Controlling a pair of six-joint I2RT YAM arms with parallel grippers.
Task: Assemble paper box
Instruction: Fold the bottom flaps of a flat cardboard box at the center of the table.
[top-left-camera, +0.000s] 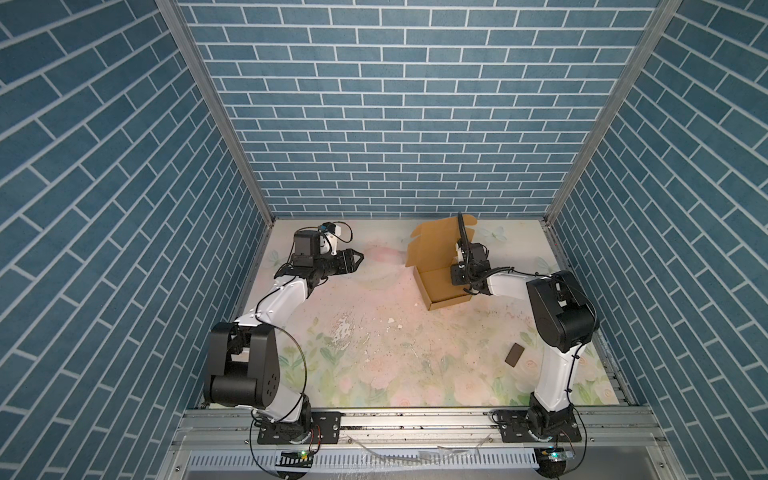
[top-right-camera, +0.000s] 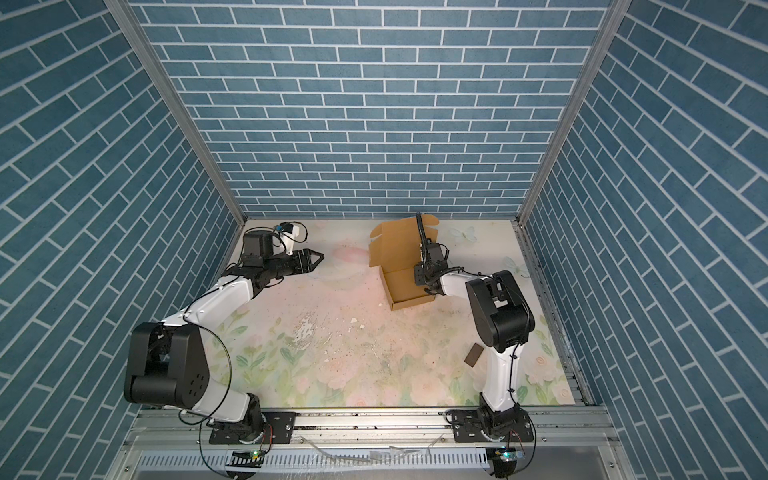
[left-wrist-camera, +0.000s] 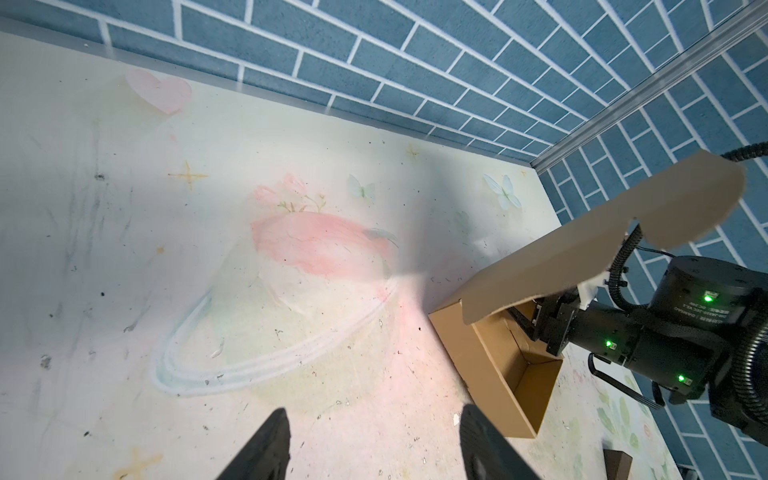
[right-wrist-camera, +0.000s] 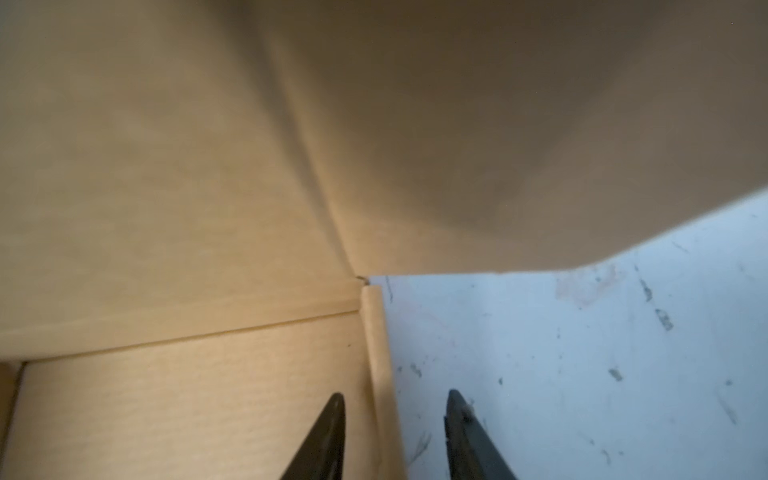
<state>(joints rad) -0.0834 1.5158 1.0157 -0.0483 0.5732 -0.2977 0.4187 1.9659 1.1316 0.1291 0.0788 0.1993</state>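
at the far left of the table (top-left-camera: 374, 353), the left arm (top-left-camera: 282, 299) rises from its base on the near rail, bends at the elbow and reaches toward the back, its wrist lying almost level and aimed at the middle. the left gripper (top-left-camera: 358, 259) hangs above the floral surface with its fingers (left-wrist-camera: 274, 436) spread wide and only bare table between them, well apart from the box. right of centre, toward the back, the paper box (top-left-camera: 436, 286) sits on the table as a shallow tray of plain tan cardboard, its lid flap (top-left-camera: 432, 245) standing up on the far side. the right gripper (right-wrist-camera: 395, 397) points down over the tray's right side wall near the far corner. its jaws are apart, one finger inside the tray and one outside over the table, with a gap to the wall on each side. the right arm (top-left-camera: 552, 316) stands up from its base at near right and folds over toward the box. small white print on its round motor housing (left-wrist-camera: 685, 307) shows in the left wrist view, too small to read. beside that arm a dark brown chip (top-left-camera: 514, 360) lies flat on the table.
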